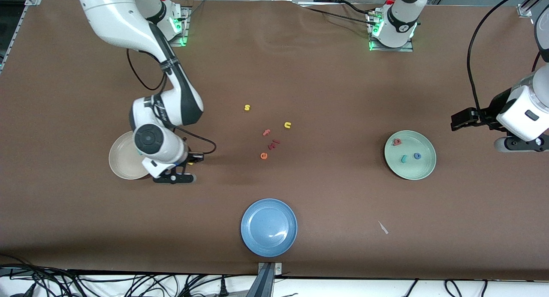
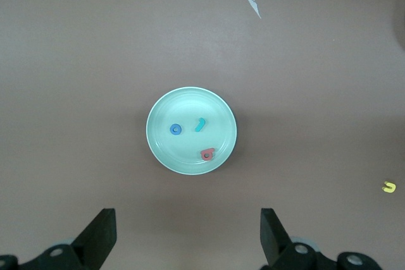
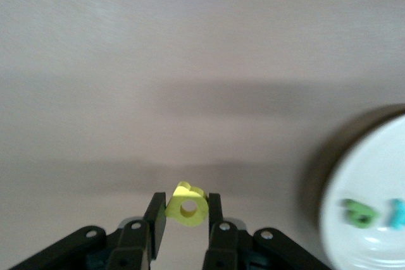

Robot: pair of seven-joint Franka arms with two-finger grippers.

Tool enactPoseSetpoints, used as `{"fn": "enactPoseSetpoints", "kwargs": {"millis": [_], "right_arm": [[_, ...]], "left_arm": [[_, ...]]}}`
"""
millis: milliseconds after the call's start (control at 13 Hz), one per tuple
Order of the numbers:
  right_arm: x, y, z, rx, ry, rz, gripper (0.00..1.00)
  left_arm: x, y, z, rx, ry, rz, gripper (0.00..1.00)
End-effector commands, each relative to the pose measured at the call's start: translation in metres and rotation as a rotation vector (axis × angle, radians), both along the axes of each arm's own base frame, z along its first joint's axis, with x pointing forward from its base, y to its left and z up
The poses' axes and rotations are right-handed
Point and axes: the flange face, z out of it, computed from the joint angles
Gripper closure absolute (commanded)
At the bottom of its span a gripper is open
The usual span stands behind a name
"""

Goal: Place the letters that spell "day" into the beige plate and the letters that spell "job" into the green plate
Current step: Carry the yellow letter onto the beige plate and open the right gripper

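A brown bench point(image 1: 326, 82) carries three round plates and a scatter of small foam letters. The right arm point(image 1: 167, 82) reaches from its base down toward the beige plate point(image 1: 122, 160). The left arm point(image 1: 525, 110) waits, raised at its own end of the bench.

Blue plate point(image 1: 269, 227): nearest the front camera, midway along the bench. Green plate point(image 1: 410, 154): toward the left arm's end; it holds the salmon-red "b" point(image 1: 397, 142), the blue "o" point(image 1: 417, 156) and the teal "j" point(image 1: 403, 159), all three apart from one another. The beige plate lies toward the right arm's end, partly covered by the right arm's wrist. In the right wrist view a dark green letter point(image 3: 359, 214) and a teal letter point(image 3: 397, 213) lie side by side in this plate.

Right gripper point(image 3: 186, 210): low over the bare bench just beside the beige plate, jaws closed on the yellow rounded letter point(image 3: 188, 205), which stands between them with its hole facing the wrist camera. Left gripper point(image 2: 186, 235): jaws wide apart and holding nothing, high above the bench beside the green plate.

Loose letters, middle of the bench: yellow "s" point(image 1: 247, 107), farthest from the front camera; yellow "u" point(image 1: 287, 125); pink "f" point(image 1: 266, 132); a dark red piece point(image 1: 275, 142) just beside it; orange "e" point(image 1: 263, 156), nearest the front camera. A small white scrap point(image 1: 383, 227) lies between the blue and green plates.
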Motion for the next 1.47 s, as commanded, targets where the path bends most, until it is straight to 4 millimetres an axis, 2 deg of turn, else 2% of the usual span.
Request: {"fn": "enactPoseSetpoints", "kwargs": {"millis": [0, 154, 386, 463, 540, 617, 925, 1080, 1234, 1388], "right_arm": [[-0.032, -0.062, 0.011, 0.002, -0.009, 0.112, 0.85], [-0.044, -0.106, -0.005, -0.005, -0.049, 0.182, 0.85], [-0.040, -0.150, -0.015, -0.015, -0.069, 0.257, 0.84], [-0.038, -0.158, -0.015, -0.015, -0.066, 0.280, 0.76], [-0.035, -0.160, -0.014, -0.015, -0.070, 0.276, 0.21], [-0.031, -0.155, -0.009, -0.013, -0.074, 0.280, 0.00], [-0.017, -0.110, 0.025, 0.033, -0.012, 0.125, 0.00], [-0.017, -0.081, 0.039, 0.042, 0.032, 0.063, 0.00], [-0.018, -0.063, 0.058, 0.043, 0.071, 0.015, 0.00], [-0.019, -0.055, 0.080, 0.037, 0.120, -0.014, 0.00]], "left_arm": [[-0.009, -0.004, 0.005, -0.018, -0.007, -0.022, 0.00], [-0.008, -0.002, 0.004, -0.019, -0.004, -0.019, 0.00], [-0.008, -0.003, 0.005, -0.019, -0.007, -0.016, 0.00], [-0.009, -0.004, 0.007, -0.019, -0.010, -0.018, 0.00], [-0.009, -0.004, 0.007, -0.019, -0.010, -0.016, 0.00], [-0.008, -0.004, 0.006, -0.019, -0.008, -0.016, 0.00], [-0.008, -0.004, 0.006, -0.019, -0.007, -0.015, 0.00], [-0.008, -0.003, 0.006, -0.019, -0.007, -0.013, 0.00], [-0.008, -0.003, 0.006, -0.020, -0.008, -0.013, 0.00], [-0.008, -0.003, 0.006, -0.022, -0.007, -0.013, 0.00]]}}
